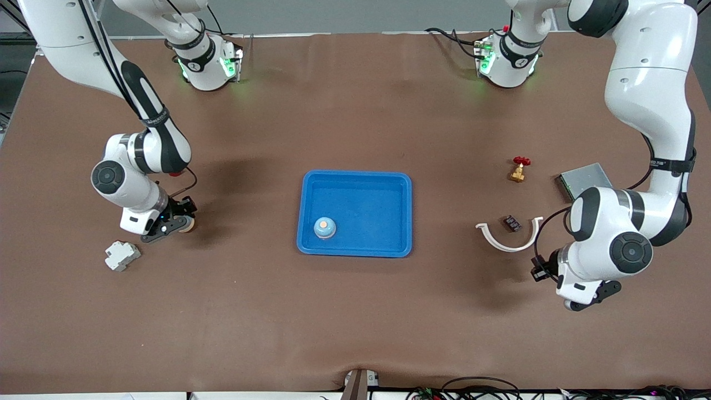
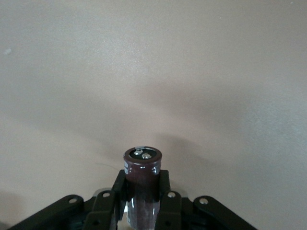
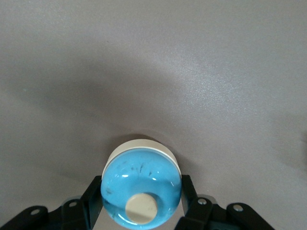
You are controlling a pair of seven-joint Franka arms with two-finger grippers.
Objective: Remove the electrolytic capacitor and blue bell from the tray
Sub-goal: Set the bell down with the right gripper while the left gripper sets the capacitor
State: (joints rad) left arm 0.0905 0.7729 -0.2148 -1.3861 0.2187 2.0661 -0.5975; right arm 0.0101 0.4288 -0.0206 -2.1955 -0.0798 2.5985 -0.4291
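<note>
Left tool: in the left wrist view the picture's edge cuts off the bases of its fingers and the lower end of the capacitor clamped between them. In the front view the capacitor cannot be made out under the left arm's wrist. Right tool: the front view shows only a tan sliver of its load. In the right wrist view the bell it grips sits between both fingers, and the bell's lower rim runs out of frame. The small dark part inside the white curved bracket is too small to identify. The left arm covers one corner of the grey box. A grey item at the bench edge nearest the front camera is cut off.
</note>
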